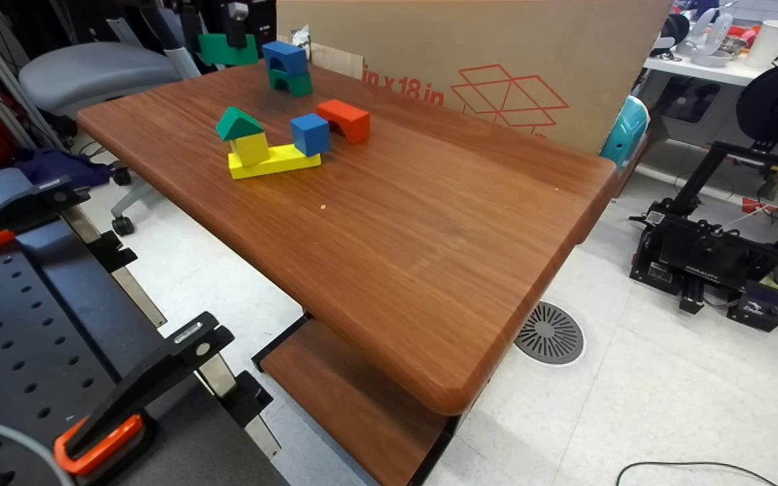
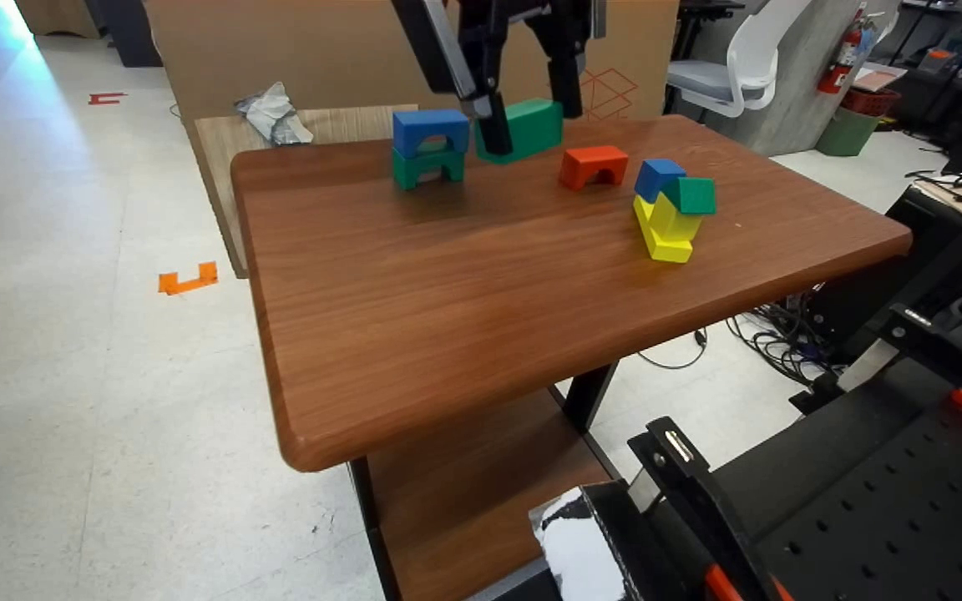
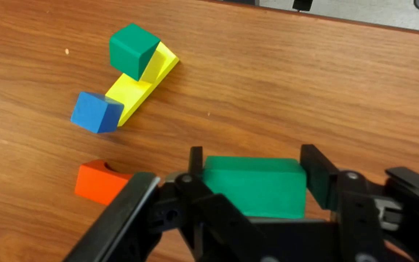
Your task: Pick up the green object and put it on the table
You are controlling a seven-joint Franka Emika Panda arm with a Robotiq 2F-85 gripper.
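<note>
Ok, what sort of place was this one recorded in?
Likely a robotics lab or workshop, judging by the 3D printer, the perforated plate and the clamps.

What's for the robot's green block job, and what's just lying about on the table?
For the job:
gripper
held green block
brown table

Just lying about:
blue cube
orange-red arch
long yellow block
small yellow block
green roof-shaped block
blue arch
green arch
</note>
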